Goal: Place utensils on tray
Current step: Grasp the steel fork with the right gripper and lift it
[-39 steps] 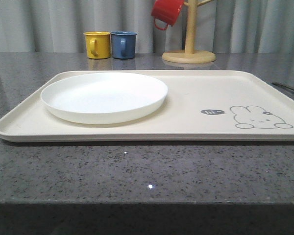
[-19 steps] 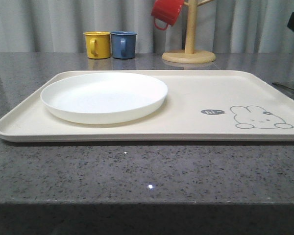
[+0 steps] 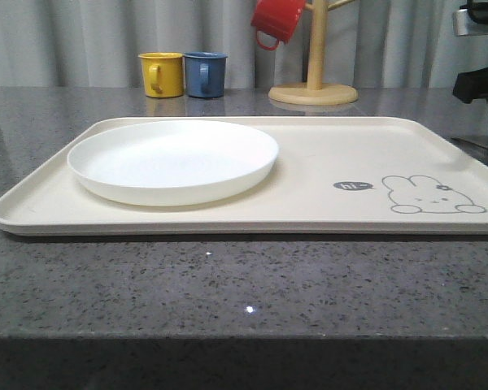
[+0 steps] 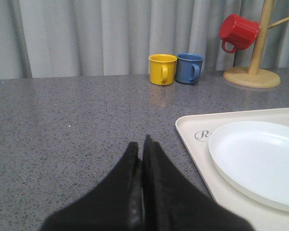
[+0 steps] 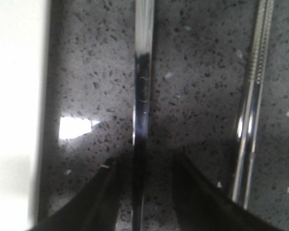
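- The tray [image 3: 325, 154] carries a small grey bubble reading "hi~" [image 3: 354, 186] just beside its rabbit drawing [image 3: 433, 196]; in the left wrist view a circled script "R" [image 4: 202, 135] sits at the tray's corner (the rest of the word is hidden by the plate).
- The white plate [image 3: 173, 160] lies on the tray's left half, well apart from the rabbit.
- Beyond the tray stand a yellow mug [image 3: 162, 74] and a blue mug [image 3: 205, 74], touching or nearly so; a red mug [image 3: 278, 19] hangs on the wooden mug tree [image 3: 314, 81].
- The left gripper [image 4: 142, 147] is held still above the counter, to the left of the tray, fingers pressed together, holding nothing.
- The right wrist view shows, off the tray, a flat shiny utensil handle [image 5: 142, 86] on the grey counter [image 5: 192, 96], probably the fork or spoon, with the paired chopsticks [image 5: 253, 106] near it.
- The right gripper [image 5: 142, 166] has its fingers spread, straddling that handle without gripping it.
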Tool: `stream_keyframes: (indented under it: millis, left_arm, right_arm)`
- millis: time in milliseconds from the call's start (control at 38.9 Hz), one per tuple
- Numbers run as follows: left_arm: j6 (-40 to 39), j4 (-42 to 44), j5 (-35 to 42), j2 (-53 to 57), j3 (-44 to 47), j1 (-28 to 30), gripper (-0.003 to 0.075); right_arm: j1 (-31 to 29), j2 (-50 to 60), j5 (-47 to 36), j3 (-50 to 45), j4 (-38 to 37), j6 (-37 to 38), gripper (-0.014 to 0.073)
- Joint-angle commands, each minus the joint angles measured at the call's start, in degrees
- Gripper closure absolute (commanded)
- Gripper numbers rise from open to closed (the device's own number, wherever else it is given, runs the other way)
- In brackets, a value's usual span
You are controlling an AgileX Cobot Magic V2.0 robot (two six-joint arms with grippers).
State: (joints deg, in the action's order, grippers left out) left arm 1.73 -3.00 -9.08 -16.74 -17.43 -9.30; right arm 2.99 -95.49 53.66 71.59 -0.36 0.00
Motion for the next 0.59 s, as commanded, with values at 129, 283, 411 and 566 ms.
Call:
stream_keyframes:
  millis: [129, 283, 411, 566]
  left_arm:
    - [-0.5, -0.5, 5.0, -0.3, -1.7, -0.4, 0.0738]
    - [-0.5, -0.5, 5.0, -0.3, -1.7, -0.4, 0.0738]
    - [-0.5, -0.5, 5.0, -0.3, -1.7, -0.4, 0.0738]
    - [-0.5, -0.5, 5.0, -0.3, -1.7, -0.4, 0.0738]
  right_arm:
    - [0.0, 2.0, 0.2, 2.6, -0.2, -0.5, 0.0624]
    - [0.0, 2.5, 3.5, 5.3, -0.2, -0.5, 0.0707]
    - [0.2, 4.6, 6.5, 7.5, -0.2, 0.0, 0.0703]
    - [2.4, 8.5, 10.0, 10.2, -0.2, 6.8, 0.0703]
